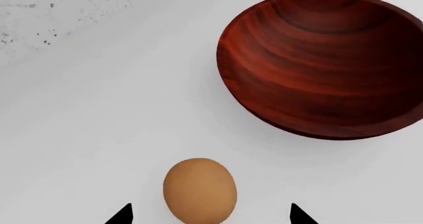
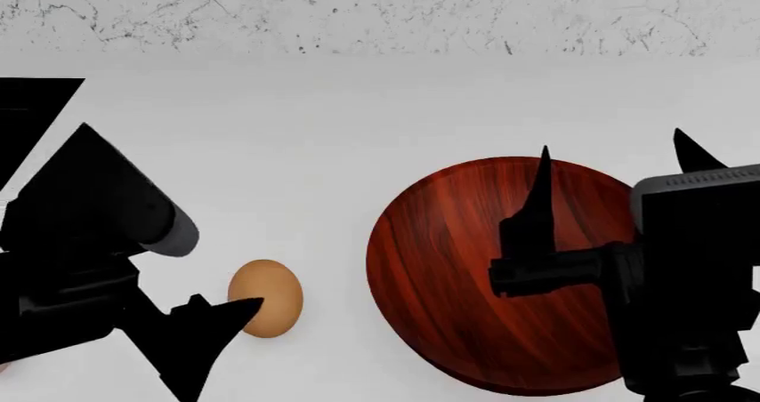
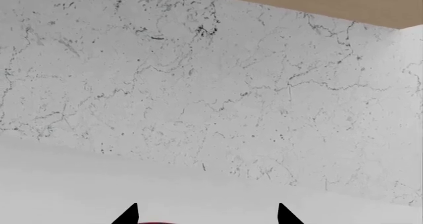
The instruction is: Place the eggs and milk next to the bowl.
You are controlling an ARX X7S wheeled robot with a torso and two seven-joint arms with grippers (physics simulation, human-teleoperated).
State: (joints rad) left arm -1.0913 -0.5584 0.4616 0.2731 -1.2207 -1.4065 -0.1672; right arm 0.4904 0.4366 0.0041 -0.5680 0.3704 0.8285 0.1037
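One egg point(image 2: 266, 297) lies at the bowl's point(image 2: 440, 269) nine o'clock; other egg and milk unseen. Both claws, left point(image 1: 210, 215) and right point(image 3: 207, 213), gape empty.

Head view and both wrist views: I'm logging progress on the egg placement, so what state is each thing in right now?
Orange-brown egg: lying on the white counter, beside the bowl, not touching it, ungripped.
Wooden bowl: upright, empty.
Left end effector: open, fingertips just short of the egg.
Right end effector: open, holding nothing, above the bowl.
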